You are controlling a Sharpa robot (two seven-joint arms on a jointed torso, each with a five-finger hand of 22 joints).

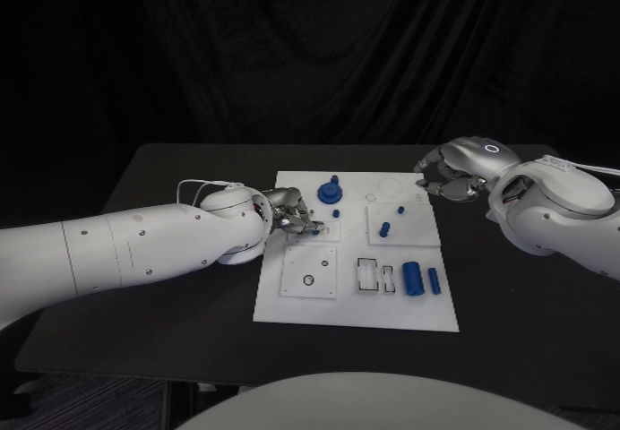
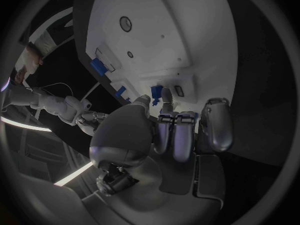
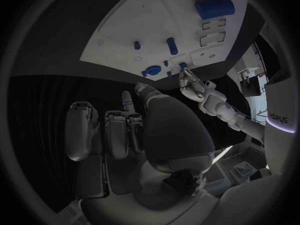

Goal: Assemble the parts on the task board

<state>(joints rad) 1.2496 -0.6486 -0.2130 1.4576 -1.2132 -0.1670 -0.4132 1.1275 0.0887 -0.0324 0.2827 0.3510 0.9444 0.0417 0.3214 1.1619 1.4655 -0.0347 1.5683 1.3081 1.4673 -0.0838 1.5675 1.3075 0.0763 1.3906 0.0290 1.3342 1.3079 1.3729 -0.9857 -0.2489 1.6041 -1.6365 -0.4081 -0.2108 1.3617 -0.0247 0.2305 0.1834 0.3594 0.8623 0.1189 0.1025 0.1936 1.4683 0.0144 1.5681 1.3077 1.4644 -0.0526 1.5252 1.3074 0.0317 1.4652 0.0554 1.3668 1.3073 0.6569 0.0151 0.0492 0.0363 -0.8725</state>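
The white task board (image 1: 356,300) lies in the middle of the black table. My left hand (image 1: 291,218) reaches over its left edge and pinches a small blue part (image 2: 156,91) between thumb and fingertip, above a raised white block (image 1: 326,231). The right wrist view shows the same part (image 3: 183,65) at those fingertips. A blue knob (image 1: 331,191) stands close behind, with a small blue peg (image 1: 336,213) beside it. My right hand (image 1: 452,175) hovers over the board's far right corner with its fingers (image 3: 115,130) curled in, holding nothing.
Two blue pegs (image 1: 400,210) (image 1: 383,230) stand on the board's right half. A thick blue cylinder (image 1: 412,278) and a thinner one (image 1: 434,280) lie near the right front, beside rectangular slots (image 1: 368,272). A round hole (image 1: 307,280) sits front left.
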